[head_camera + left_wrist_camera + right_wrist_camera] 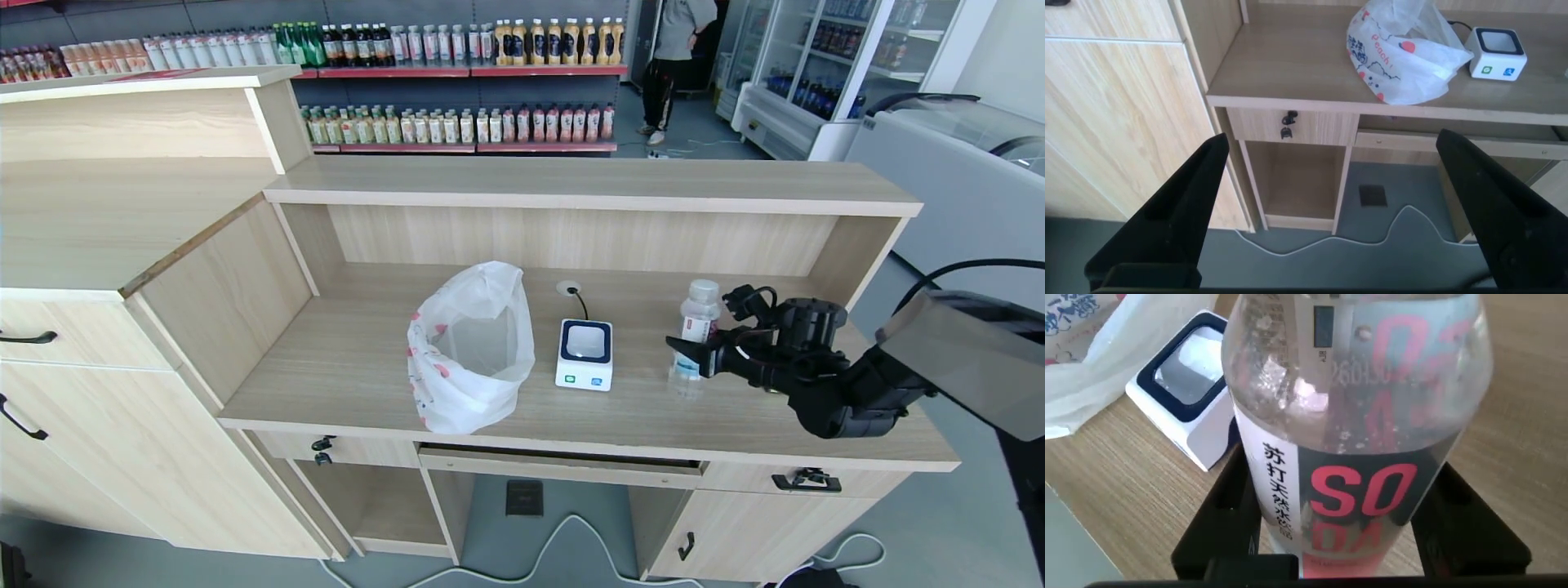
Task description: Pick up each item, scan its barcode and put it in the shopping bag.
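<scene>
Presently the right gripper (691, 356) is at the right part of the counter (343, 367), its two black fingers set on either side of the lower half of a clear bottle (695, 325). The opening is narrow, no wider than the bottle itself, and both fingers appear to press against its sides. The bottle stands upright with its base seemingly on the counter; it has a white cap and a pink and white label, and clear liquid shows inside it.

The left gripper (1331, 139) is held high, on the near left side of the counter and well above its top, with the jaws spread wide and nothing between them.

A white plastic bag (469, 351) with red print stands on the counter left of centre, mouth gaping upward. A white scanner (584, 353) with a dark window sits between bag and bottle, just beside the bag and apart from the bottle; its black cable runs to the far side.
</scene>
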Controlling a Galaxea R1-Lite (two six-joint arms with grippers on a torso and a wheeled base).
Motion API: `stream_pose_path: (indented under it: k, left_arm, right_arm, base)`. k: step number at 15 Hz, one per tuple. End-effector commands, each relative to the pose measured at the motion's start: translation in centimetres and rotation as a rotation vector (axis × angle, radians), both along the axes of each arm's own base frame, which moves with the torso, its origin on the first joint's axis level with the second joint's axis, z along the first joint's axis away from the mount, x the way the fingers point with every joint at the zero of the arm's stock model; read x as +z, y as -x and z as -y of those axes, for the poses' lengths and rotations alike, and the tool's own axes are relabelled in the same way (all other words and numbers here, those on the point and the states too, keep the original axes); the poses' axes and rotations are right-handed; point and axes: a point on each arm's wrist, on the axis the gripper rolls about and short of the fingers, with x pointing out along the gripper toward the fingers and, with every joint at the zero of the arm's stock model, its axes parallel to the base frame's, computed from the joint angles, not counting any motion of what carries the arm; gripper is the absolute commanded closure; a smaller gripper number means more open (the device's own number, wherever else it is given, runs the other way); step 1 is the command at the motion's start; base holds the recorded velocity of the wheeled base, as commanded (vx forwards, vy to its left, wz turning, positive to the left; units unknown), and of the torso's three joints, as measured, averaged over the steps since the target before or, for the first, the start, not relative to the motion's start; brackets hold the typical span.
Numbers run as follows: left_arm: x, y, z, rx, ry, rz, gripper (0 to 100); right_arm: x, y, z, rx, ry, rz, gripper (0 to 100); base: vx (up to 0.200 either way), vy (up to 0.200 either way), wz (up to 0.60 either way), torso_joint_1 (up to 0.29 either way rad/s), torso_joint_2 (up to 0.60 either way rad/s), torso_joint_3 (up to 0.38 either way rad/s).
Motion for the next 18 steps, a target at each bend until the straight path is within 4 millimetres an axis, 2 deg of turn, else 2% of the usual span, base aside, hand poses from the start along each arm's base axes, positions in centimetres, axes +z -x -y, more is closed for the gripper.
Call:
stream_pose_path:
  k: [1, 4, 6, 8, 11, 12, 14, 18]
  left_arm:
    - [0.0, 0.0, 0.0, -0.001, 0.000, -0.001, 0]
    - [0.0, 0.0, 0.0, 0.000, 0.000, -0.001, 0]
    - [0.0, 0.0, 0.0, 0.000, 0.000, -0.001, 0]
    - [0.0, 0.0, 0.0, -0.001, 0.000, -0.001, 0]
    - [0.0, 0.0, 0.0, 0.000, 0.000, -0.001, 0]
    - [0.0, 0.0, 0.0, 0.000, 0.000, -0.001, 0]
    - [0.0, 0.0, 0.0, -0.001, 0.000, -0.001, 0]
    - [0.0, 0.0, 0.0, -0.001, 0.000, -0.001, 0]
  right_arm:
    - [4.2, 1.9, 0.4, -0.018, -0.080, 0.007, 100]
    - [10.6, 4.8, 1.9, -0.050, -0.218, 0.046, 100]
    - [14.6, 7.7, 2.8, -0.009, -0.341, 0.024, 100]
    - [18.5, 11.8, 4.3, 0.098, -0.410, -0.008, 100]
    - [19.4, 17.4, 4.9, 0.243, -0.430, -0.074, 100]
    - [19.6, 18.1, 4.8, 0.265, -0.439, -0.083, 100]
    - [22.5, 21.9, 3.9, 0.381, -0.516, -0.135, 100]
    - [25.1, 25.0, 2.8, 0.571, -0.489, -0.154, 100]
  base:
    - [0.000, 0.000, 0.00, 0.000, 0.00, 0.000]
    - [0.000, 0.000, 0.00, 0.000, 0.00, 0.000]
    - [0.000, 0.000, 0.00, 0.000, 0.00, 0.000]
    - [0.000, 0.000, 0.00, 0.000, 0.00, 0.000]
    - [0.000, 0.000, 0.00, 0.000, 0.00, 0.000]
    - [0.000, 0.000, 0.00, 0.000, 0.00, 0.000]
    - [0.000, 0.000, 0.00, 0.000, 0.00, 0.000]
    - [0.000, 0.000, 0.00, 0.000, 0.00, 0.000]
